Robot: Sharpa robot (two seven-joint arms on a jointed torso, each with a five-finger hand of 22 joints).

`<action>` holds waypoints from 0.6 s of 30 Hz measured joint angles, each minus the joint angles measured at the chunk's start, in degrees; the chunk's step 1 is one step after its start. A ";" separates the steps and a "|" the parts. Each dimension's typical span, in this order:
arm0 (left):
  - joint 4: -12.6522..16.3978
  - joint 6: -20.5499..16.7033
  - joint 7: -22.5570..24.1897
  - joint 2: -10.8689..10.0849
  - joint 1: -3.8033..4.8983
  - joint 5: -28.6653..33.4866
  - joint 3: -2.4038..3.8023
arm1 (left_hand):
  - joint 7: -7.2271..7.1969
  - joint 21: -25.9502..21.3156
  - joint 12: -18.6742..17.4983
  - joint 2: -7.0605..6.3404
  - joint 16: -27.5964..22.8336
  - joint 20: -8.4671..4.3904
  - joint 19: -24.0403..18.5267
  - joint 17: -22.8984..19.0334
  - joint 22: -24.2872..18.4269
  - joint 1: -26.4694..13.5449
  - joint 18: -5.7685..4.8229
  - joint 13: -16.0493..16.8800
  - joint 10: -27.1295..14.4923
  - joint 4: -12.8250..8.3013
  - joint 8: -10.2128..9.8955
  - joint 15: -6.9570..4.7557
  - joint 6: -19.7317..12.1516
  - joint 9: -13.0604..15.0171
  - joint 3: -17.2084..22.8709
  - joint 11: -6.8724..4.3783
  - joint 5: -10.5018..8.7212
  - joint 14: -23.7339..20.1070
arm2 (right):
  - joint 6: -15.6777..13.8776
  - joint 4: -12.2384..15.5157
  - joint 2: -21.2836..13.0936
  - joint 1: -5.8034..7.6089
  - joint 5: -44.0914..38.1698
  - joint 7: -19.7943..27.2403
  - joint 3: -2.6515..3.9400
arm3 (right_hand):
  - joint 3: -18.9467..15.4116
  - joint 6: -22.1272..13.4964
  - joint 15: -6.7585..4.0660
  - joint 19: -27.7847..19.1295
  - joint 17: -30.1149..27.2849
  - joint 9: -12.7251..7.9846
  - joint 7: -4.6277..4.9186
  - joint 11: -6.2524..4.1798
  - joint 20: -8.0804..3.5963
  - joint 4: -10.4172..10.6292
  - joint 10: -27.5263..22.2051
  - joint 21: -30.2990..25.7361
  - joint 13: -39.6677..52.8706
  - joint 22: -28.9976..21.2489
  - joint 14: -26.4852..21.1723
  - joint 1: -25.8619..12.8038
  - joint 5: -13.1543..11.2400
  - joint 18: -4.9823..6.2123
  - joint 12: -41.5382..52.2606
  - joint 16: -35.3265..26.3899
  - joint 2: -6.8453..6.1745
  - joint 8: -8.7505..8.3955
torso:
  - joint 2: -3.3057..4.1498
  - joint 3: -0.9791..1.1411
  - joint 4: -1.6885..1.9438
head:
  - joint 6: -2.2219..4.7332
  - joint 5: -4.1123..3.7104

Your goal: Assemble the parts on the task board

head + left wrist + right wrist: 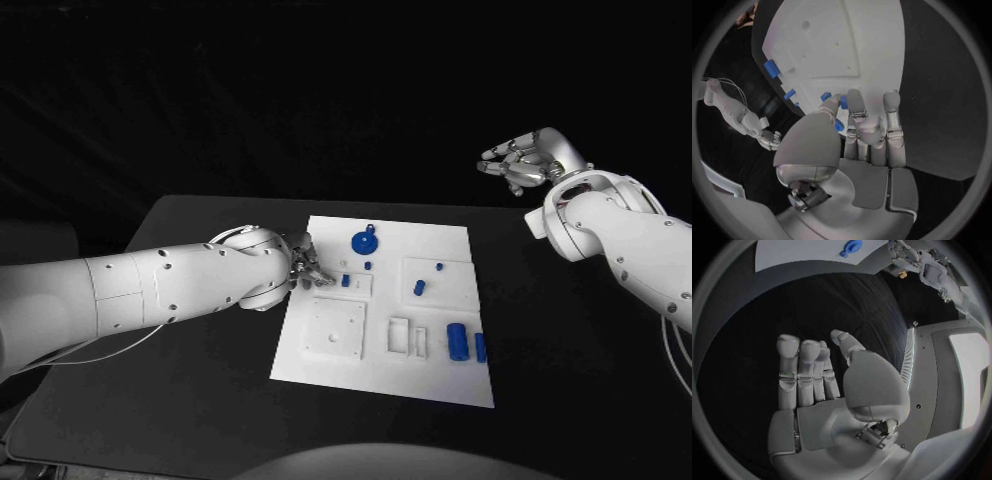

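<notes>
Task board (433, 330) mid-table. Left hand (299, 266) at its left edge, fingers pinched on small blue part (840, 103). Right hand (531, 163) raised clear, fingers apart, empty. Probably insertion step; next needs alignment over socket.

Head camera looks down; wrist cameras close behind hands share the task board (433, 300).

I count one white task board (433, 385) on the black table (188, 410), and seven blue parts on it: one round piece (365, 241) near its far edge, four small pieces (418, 288) mid-board, and two larger cylinders (457, 340) near its right edge.
</notes>
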 measured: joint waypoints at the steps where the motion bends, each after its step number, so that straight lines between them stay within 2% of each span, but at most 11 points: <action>1: 0.01 0.02 0.06 -0.01 0.01 0.20 0.00 | 0.08 -0.17 -0.23 0.34 -0.21 -0.09 -0.09 -0.35 0.00 -0.13 0.00 0.06 -0.03 -0.46 0.00 0.00 -0.08 -0.17 0.09 0.03 0.14 0.00 | 0.00 -0.01 0.01 -0.01 0.00 0.00 0.00 | 0.00 0.00 0.00 0.00 0.00 0.00 0.00 0.00 0.00 0.00 0.00 0.00 0.00 0.00 0.00 0.00 0.00 0.00 0.00 0.00 0.00 0.00 | 0.00 0.01 0.00 | 0.00 0.02; 2: 0.01 0.04 0.16 -0.02 0.02 0.46 0.01 | 0.05 -0.17 -0.40 0.55 -0.37 -0.24 0.06 -0.73 0.00 -0.11 0.00 0.19 -0.09 -0.83 0.00 0.01 -0.12 -0.39 0.03 0.10 0.33 0.00 | 0.00 -0.01 0.01 -0.02 0.00 0.00 0.00 | 0.00 0.00 0.00 0.00 0.00 0.00 0.00 0.00 0.00 0.00 0.00 0.00 0.00 0.00 0.00 0.00 0.00 0.00 0.00 0.00 0.00 0.00 | 0.00 0.01 -0.01 | 0.00 0.04; 4: 0.02 0.07 0.31 -0.05 0.03 0.87 0.01 | 0.46 -0.40 -0.86 1.17 -0.66 -0.30 0.12 -1.47 0.00 -0.09 -0.89 0.46 -0.01 -0.94 -0.35 0.02 -0.95 -0.42 0.01 0.38 1.49 -0.40 | 0.00 -0.02 0.01 -0.04 0.00 0.00 0.00 | 0.00 0.00 0.00 0.00 0.00 0.00 0.00 0.00 0.00 0.00 0.00 0.00 0.00 0.00 0.00 0.00 0.00 0.00 0.00 0.00 0.00 0.00 | 0.00 0.02 -0.02 | 0.01 0.06; 6: 0.04 0.10 0.53 -0.11 0.05 1.34 0.02 | 1.12 -0.40 -1.07 1.46 -0.66 -0.30 0.12 -1.70 0.00 0.19 -0.90 0.44 0.00 -0.94 -1.65 0.04 -1.62 -0.65 0.01 0.41 3.25 -0.43 | 0.01 -0.03 0.02 -0.06 0.01 0.00 0.00 | 0.00 0.00 0.00 0.00 0.00 0.00 0.00 0.00 0.00 0.00 0.00 0.00 0.00 0.00 0.00 0.00 0.00 0.00 0.00 0.00 0.00 0.00 | 0.00 0.04 -0.03 | 0.01 0.09; 10: 0.08 0.18 0.96 -0.28 0.07 2.12 0.02 | 1.15 -0.40 -1.07 2.38 -0.65 -0.29 0.12 -2.04 0.00 -0.72 -0.90 0.14 -0.10 -1.10 -2.61 0.12 -1.69 -0.89 -0.13 0.51 5.53 -0.50 | 0.02 -0.04 0.01 -0.08 0.02 0.00 0.00 | 0.00 0.00 0.00 0.00 0.00 0.00 0.00 0.00 0.00 0.00 0.00 0.00 0.00 0.00 0.00 0.00 0.00 -0.01 0.00 0.00 0.00 0.00 | 0.01 0.07 -0.05 | 0.01 0.10; 15: 0.56 0.37 2.00 -0.91 0.10 3.26 0.29 | 1.40 -0.40 -1.33 5.13 -0.97 -0.29 0.12 -2.92 -0.01 -1.34 -0.90 -0.07 -0.19 -2.05 -3.60 0.44 -2.05 0.14 -1.06 1.03 5.86 -0.81 | 0.05 -0.04 -0.03 -0.13 0.05 0.00 0.00 | 0.00 0.00 0.00 0.00 0.00 0.00 0.00 0.00 0.00 0.00 0.00 0.00 0.00 0.00 0.00 0.00 0.00 0.00 0.00 0.00 0.00 0.00 | 0.01 0.08 -0.06 | 0.08 0.07; 17: 0.80 0.49 2.76 -1.21 0.11 3.99 0.75 | 1.41 -0.67 -1.66 5.61 -1.03 -0.41 0.00 -3.38 0.03 -1.40 -0.90 -0.15 -0.21 -2.07 -3.63 0.44 -2.05 0.55 -1.08 1.04 5.40 -0.82 | 0.07 0.18 -0.11 -0.20 0.08 0.00 0.00 | 0.00 0.00 0.00 0.00 0.00 0.00 0.00 0.00 0.00 0.00 0.00 0.00 0.00 0.00 0.00 0.00 0.00 0.00 0.00 0.00 0.00 0.00 | 0.01 0.08 -0.07 | 0.18 0.02; 18: 0.87 0.60 3.51 -1.47 0.15 4.68 1.22 | 1.59 -0.67 -1.68 5.73 -1.12 -0.50 -0.09 -3.58 0.04 -1.52 -0.90 -0.21 -0.40 -2.07 -3.76 0.54 -2.27 0.76 -1.08 1.23 5.04 -0.92 | 0.09 0.43 -0.19 -0.26 0.09 0.00 0.00 | 0.00 0.00 0.00 0.00 0.00 0.00 0.00 0.00 0.00 0.00 0.00 0.00 0.00 0.00 0.00 0.19 0.00 0.00 0.00 0.00 -0.19 0.00 | 0.01 0.08 -0.08 | 0.26 0.02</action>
